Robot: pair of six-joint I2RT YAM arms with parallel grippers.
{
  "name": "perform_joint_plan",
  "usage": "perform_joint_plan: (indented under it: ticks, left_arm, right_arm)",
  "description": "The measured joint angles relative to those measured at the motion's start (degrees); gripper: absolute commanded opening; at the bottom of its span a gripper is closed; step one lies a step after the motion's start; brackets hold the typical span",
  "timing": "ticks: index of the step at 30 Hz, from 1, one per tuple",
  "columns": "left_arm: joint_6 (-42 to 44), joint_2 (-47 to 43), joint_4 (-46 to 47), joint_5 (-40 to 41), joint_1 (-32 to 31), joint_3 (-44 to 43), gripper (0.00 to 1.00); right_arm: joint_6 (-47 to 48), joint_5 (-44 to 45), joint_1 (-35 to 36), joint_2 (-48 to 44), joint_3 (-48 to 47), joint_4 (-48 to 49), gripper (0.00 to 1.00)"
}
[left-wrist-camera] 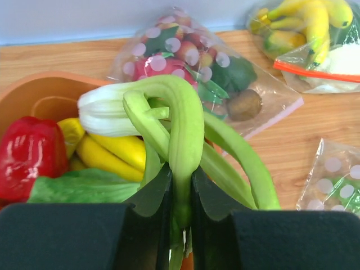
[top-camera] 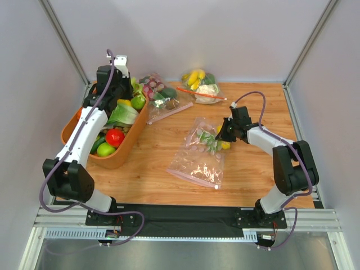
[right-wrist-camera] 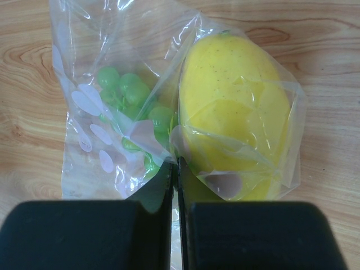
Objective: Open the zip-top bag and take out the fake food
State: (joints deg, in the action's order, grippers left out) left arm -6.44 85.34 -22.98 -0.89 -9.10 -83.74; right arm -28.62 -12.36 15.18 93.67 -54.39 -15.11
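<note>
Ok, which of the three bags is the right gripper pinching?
The near bag holding green grapes; the right gripper is shut on it. The other two lie farther back.

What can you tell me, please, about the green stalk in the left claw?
The stalk looks like smooth plastic: pale-green stems curving from a white base on the left of the wrist view. The left claw pinches one stem between its fingers; another bends past on the right. It hangs over the orange basket, above a red pepper and yellow fruit; whether it touches them I cannot tell.
</note>
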Motion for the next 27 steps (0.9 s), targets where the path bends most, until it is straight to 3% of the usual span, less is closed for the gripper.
perform_joint_plan:
  ticks: [6,15,19,22,24,27]
  left_arm:
    - [-1.3,2.8,-0.7,-0.8,-0.2,0.0,0.26]
    - [-2.0,2.1,-2.1,-2.8,-0.9,5.9,0.46]
    - [-2.2,1.5,-2.6,-3.4,-1.4,6.7,0.69]
    - [-2.4,0.2,-2.6,-3.5,-1.4,6.7,0.77]
    - [-2.2,-1.2,-2.6,-3.6,-1.4,6.7,0.93]
    - [-2.5,-4.0,-2.6,-4.3,-1.4,6.7,0.95]
  right_arm:
    - [0.1,0.0,0.0,-0.2,0.0,-0.1,0.00]
    - [0.1,0.0,0.0,-0.2,0.0,-0.1,0.00]
    - [0.1,0.0,0.0,-0.5,0.0,-0.3,0.00]
    - [0.1,0.0,0.0,-0.9,0.0,-0.5,0.00]
    - [0.1,0.0,0.0,-1.1,0.0,-0.5,0.00]
    - [0.1,0.0,0.0,-1.3,0.0,-0.7,0.00]
